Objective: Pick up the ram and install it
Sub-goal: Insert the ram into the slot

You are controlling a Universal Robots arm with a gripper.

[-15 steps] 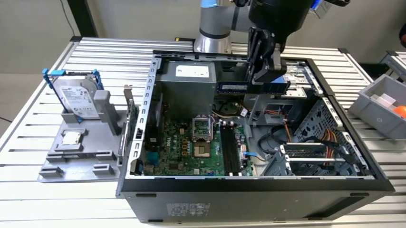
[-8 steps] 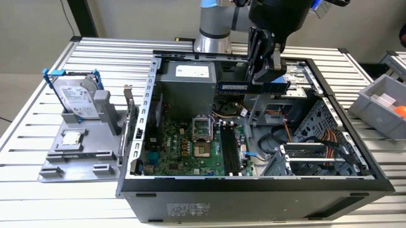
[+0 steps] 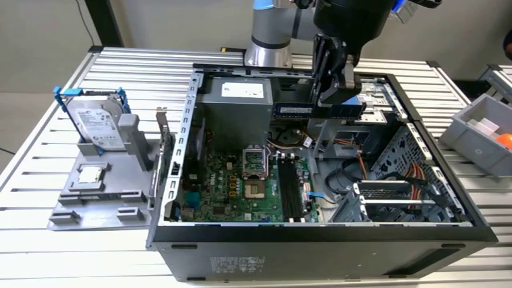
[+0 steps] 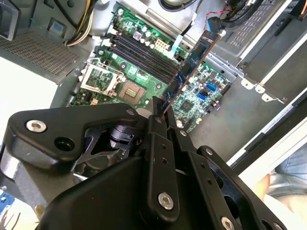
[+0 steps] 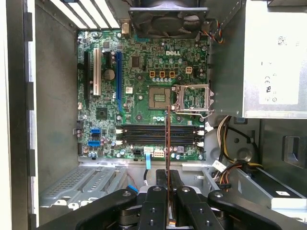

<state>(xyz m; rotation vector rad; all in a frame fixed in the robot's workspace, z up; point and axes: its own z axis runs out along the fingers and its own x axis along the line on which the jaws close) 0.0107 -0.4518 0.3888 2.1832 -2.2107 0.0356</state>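
Observation:
The ram (image 3: pixel 304 110) is a long thin circuit-board stick, and my gripper (image 3: pixel 336 103) is shut on the middle of it. It hangs level above the open computer case (image 3: pixel 172 180), over the back of the motherboard (image 3: pixel 232 186). In the second wrist view the ram (image 4: pixel 192 67) juts out from the fingertips (image 4: pixel 154 117) over the board. The first wrist view has the ram (image 5: pixel 167 143) edge-on, crossing above the black memory slots (image 5: pixel 158 135). Those memory slots (image 3: pixel 289 189) lie below it and towards the front, apart from the stick.
A silver hard drive (image 3: pixel 96 123) in a blue-edged bracket and a small processor chip (image 3: pixel 88 174) sit on a grey fixture at the exterior view's left. A grey bin (image 3: pixel 480 129) stands at the right. Inside the case are the power supply (image 3: pixel 240 99), an open processor socket (image 5: pixel 160 98) and cables (image 3: pixel 400 180).

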